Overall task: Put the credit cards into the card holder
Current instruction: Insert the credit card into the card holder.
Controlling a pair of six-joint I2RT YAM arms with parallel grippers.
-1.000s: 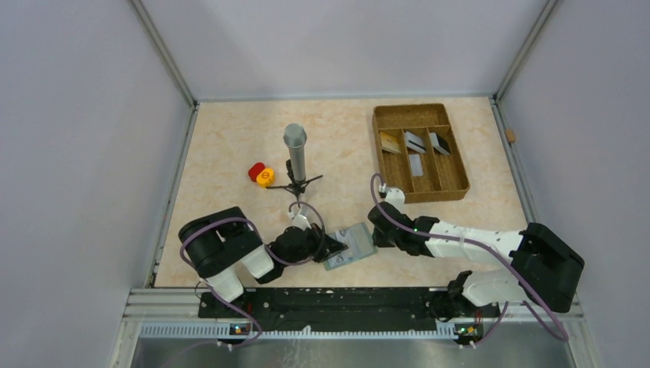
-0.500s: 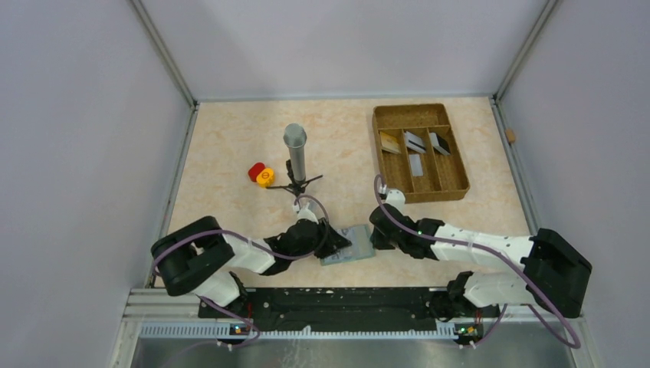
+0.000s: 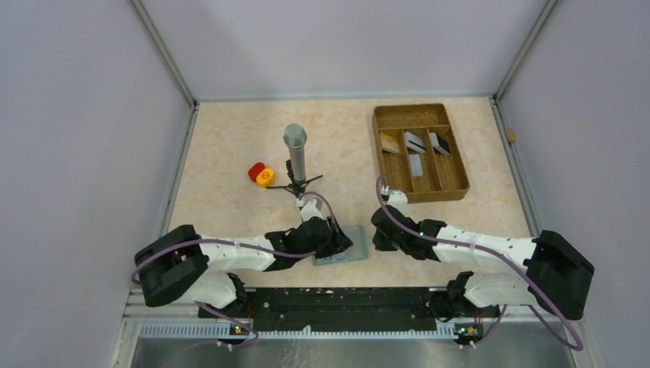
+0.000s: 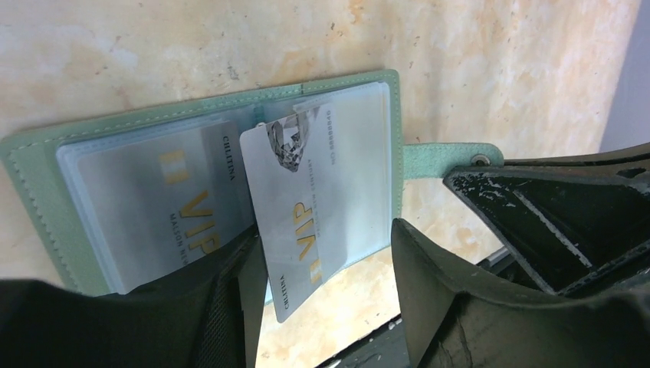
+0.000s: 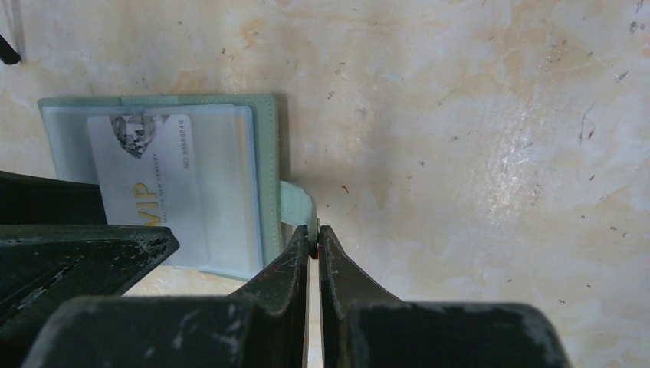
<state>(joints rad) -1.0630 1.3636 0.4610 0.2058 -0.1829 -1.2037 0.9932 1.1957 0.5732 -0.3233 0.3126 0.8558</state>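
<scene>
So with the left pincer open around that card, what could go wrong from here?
1. The VIP card lies tilted, one end overhanging the card holder. It looks not fully seated, so it may slip out.
2. The left pincer flanks the card closely, so backing off could drag it along.
3. The right pincer is shut on the closing tab. A tug there could shift the holder and loosen the card.

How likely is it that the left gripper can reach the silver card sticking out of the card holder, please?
Probably yes: the left gripper stands open on either side of the silver card, nothing lies between, and the right gripper pins the card holder by its tab.
</scene>
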